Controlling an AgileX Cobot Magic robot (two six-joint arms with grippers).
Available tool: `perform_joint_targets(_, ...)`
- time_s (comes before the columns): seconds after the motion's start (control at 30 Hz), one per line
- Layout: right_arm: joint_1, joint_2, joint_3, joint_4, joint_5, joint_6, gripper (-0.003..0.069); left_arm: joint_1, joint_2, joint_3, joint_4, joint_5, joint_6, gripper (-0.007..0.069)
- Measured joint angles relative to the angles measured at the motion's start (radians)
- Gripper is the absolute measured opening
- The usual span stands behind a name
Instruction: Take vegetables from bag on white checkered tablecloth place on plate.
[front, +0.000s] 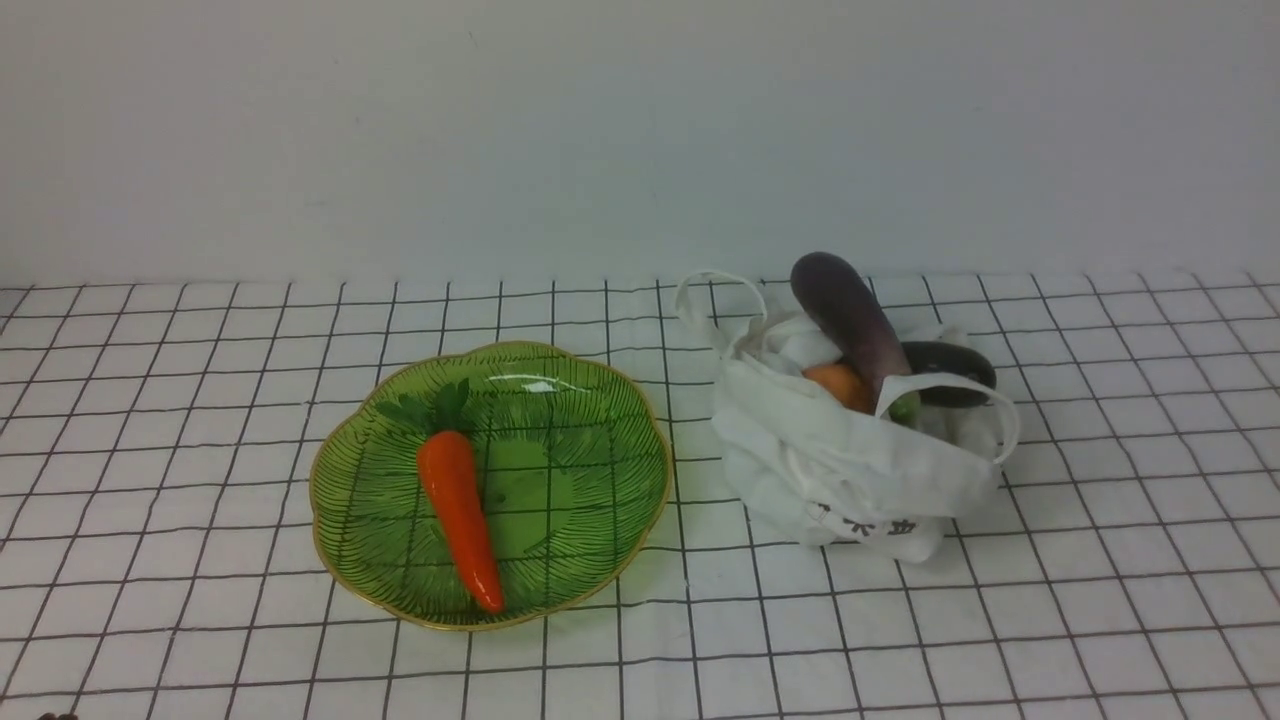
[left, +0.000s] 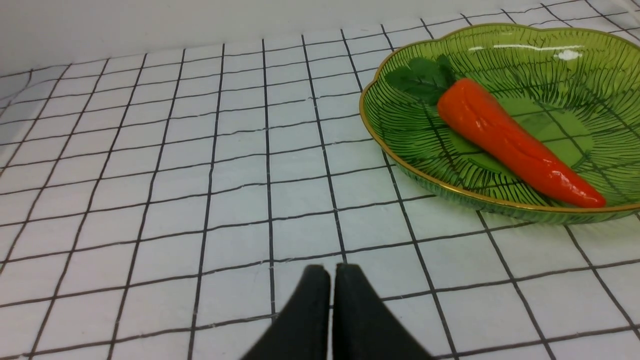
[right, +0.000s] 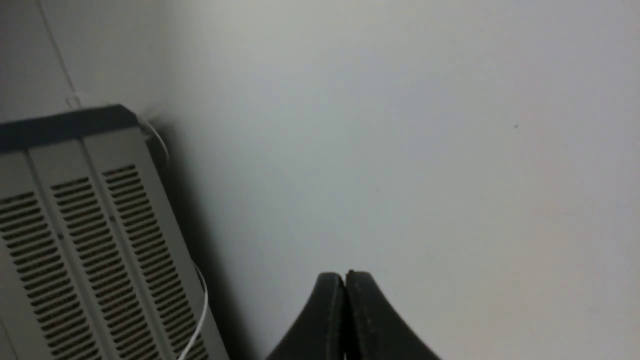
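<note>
Dark characters on the white bag, left gripper and right gripper both pressed together

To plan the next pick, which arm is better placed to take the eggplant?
Probably the right: the eggplant leans from the bag on the robot's right, beyond the plate.

Setting: indoor tabletop station, room type not determinable from what shows. Contents: one white tablecloth with black grid, spread before a plain pale wall at the far side; one green plate, left, one white cloth bag, right. Also one grey slatted unit with pale cord, beside a bare white surface, function unclear.
</note>
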Motion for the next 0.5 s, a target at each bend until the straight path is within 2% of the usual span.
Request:
perform_joint_targets(0.17,-0.001,-0.021,0.122,-0.008,-0.147,0.004,-0.0013,0.0,0.0,0.0,0.0,0.0,0.0,-0.0008)
perform_joint_targets(0.5,-0.001,-0.021,0.131,-0.035,-0.264,-0.009,-0.0013,0.0,0.0,0.0,0.0,0.0,0.0,-0.0008)
